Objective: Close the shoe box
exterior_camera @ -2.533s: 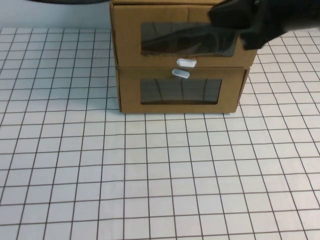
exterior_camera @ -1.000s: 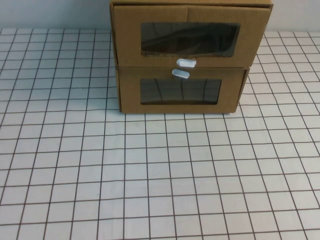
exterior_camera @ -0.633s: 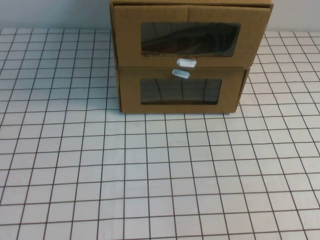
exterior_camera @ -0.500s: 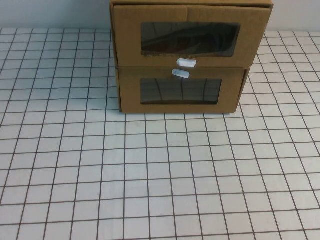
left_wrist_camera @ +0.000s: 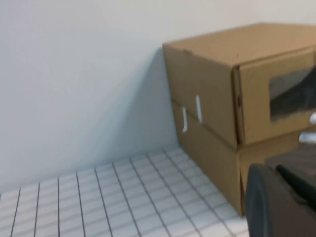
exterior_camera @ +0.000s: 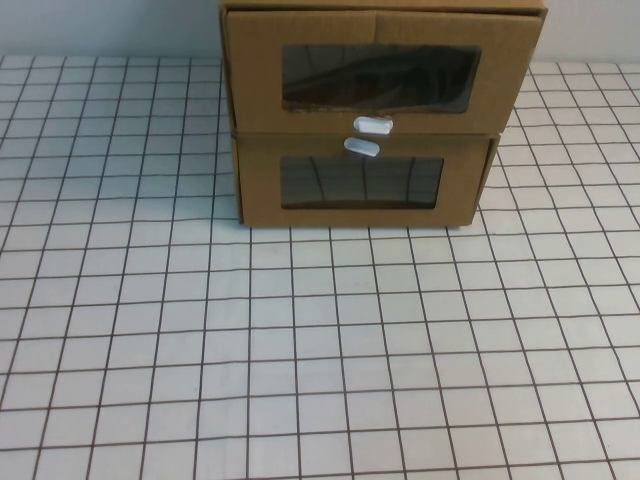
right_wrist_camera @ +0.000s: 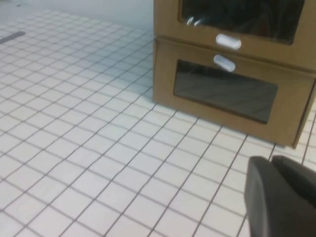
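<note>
Two brown cardboard boxes are stacked at the back of the table. The upper one is the shoe box (exterior_camera: 510, 95), with a clear window and a white pull tab (exterior_camera: 373, 125) on its front's bottom edge. Its front sits about flush with the box body. It also shows in the left wrist view (left_wrist_camera: 212, 84) and the right wrist view (right_wrist_camera: 168, 17). Neither gripper shows in the high view. My left gripper (left_wrist_camera: 274, 169) is shut and empty, off the stack's left side. My right gripper (right_wrist_camera: 270, 159) is shut and empty, low over the table in front of the stack.
The lower box (exterior_camera: 260, 185) has its white tab (exterior_camera: 361, 148) on the front's top edge. A white wall stands behind the stack. The gridded white table (exterior_camera: 320, 350) stretches in front and to both sides.
My right arm, which was in front of the shoe box's upper right corner 2.5 s ago, has left the high view. Nothing has moved in the last second.
</note>
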Tool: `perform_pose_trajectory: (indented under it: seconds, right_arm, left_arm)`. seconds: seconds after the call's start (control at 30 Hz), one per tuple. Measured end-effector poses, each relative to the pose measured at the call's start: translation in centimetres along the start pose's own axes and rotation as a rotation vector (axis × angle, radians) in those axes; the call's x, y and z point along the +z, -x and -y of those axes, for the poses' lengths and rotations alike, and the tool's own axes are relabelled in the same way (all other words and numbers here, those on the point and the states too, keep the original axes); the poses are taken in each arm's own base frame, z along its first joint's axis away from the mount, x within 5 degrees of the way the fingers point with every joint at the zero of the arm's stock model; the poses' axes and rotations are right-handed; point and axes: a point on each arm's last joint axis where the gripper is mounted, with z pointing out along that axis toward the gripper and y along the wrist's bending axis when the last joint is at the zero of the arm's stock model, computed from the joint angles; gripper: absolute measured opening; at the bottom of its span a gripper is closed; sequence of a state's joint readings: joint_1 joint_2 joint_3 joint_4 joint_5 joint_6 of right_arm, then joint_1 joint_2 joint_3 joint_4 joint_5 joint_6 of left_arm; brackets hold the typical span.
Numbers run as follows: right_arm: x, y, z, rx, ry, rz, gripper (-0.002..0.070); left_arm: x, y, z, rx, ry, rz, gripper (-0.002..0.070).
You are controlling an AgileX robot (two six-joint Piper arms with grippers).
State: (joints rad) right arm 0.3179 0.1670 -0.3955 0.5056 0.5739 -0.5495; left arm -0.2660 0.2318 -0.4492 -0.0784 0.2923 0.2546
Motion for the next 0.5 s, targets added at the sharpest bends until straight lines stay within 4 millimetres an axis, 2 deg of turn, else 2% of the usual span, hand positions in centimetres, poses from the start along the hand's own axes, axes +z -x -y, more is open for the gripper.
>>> perform_pose_trajectory:
  seconds: [0.27, 0.5]
  right_arm:
    - [0.0, -0.8, -0.4, 0.0, 0.044, -0.077, -0.0014]
    - [-0.1, -1.3, -0.7, -0.002, 0.078, -0.136, -0.0014]
  left_arm:
    - [-0.5, -9.0, 1.1, 0.025, 0.057, -0.129, -0.0005]
    - [-0.6, -14.2, 1.6, -0.043, 0.13, -0.263, -0.0005]
